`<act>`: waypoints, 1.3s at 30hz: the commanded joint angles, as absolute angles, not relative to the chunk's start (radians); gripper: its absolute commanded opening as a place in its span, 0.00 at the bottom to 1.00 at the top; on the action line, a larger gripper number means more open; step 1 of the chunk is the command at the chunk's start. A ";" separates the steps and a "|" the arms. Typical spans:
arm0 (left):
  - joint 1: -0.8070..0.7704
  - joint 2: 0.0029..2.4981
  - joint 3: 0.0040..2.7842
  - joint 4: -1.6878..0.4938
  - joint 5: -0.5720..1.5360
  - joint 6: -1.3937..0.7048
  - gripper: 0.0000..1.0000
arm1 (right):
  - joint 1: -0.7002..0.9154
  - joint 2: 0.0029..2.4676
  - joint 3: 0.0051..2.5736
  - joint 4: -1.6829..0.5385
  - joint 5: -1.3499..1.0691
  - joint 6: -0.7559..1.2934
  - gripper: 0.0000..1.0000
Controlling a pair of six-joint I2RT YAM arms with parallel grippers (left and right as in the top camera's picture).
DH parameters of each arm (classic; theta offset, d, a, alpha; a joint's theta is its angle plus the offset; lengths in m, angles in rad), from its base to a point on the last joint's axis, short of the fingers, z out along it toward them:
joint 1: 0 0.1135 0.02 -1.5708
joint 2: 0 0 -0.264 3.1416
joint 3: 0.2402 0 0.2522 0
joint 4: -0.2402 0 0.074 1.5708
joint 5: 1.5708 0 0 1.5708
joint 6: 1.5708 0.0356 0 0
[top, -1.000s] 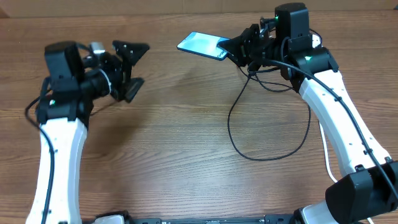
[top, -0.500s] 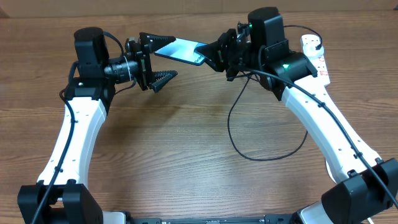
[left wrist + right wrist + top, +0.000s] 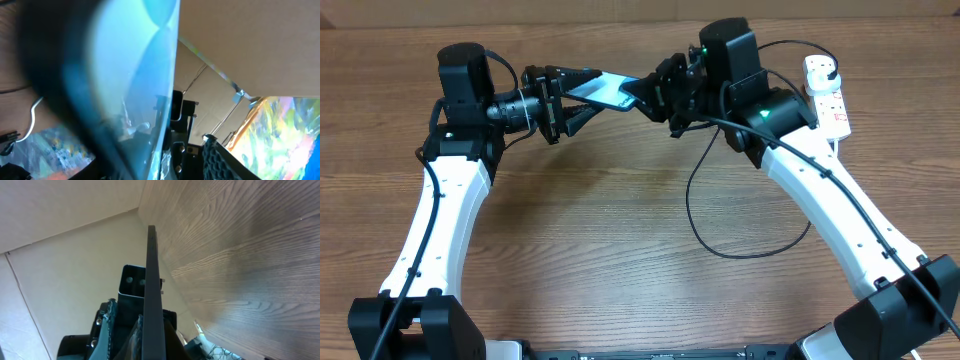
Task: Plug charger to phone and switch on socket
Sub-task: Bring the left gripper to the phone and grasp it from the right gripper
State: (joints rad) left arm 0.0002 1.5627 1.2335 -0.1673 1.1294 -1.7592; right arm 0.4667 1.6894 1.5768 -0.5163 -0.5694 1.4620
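Observation:
The phone (image 3: 610, 92), blue-teal screen up and tilted, hangs above the table's far middle. My right gripper (image 3: 645, 97) is shut on its right end; the right wrist view shows the phone (image 3: 152, 280) edge-on between the fingers (image 3: 107, 325). My left gripper (image 3: 590, 92) has its jaws around the phone's left end. In the left wrist view the phone (image 3: 135, 75) fills much of the frame's left half, and a gap remains between its edge and one finger (image 3: 222, 160). The charger (image 3: 720, 245) loops black across the table below the right arm; its tip is hidden. The socket (image 3: 827, 95) lies at the far right.
A white plug (image 3: 823, 68) sits in the socket's far end. The socket's thick white cord (image 3: 847, 255) runs down the right side beside my right arm. Bare wood table (image 3: 580, 230) lies between the arms.
My left arm swung in from the left to the phone and its jaws narrowed around the phone's end. My right arm carried the phone leftward, still shut on it.

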 commanded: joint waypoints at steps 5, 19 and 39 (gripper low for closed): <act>-0.001 1.566 1.239 -0.167 1.112 -1.777 0.49 | 0.496 1.647 1.618 -0.501 -0.540 1.471 0.04; -0.002 1.566 1.239 -0.167 1.024 -1.718 0.48 | 0.506 1.647 1.618 -0.501 -0.555 1.470 0.04; -0.001 1.566 1.239 -0.167 1.013 -1.706 0.36 | 0.506 1.647 1.618 -0.502 -0.624 1.470 0.04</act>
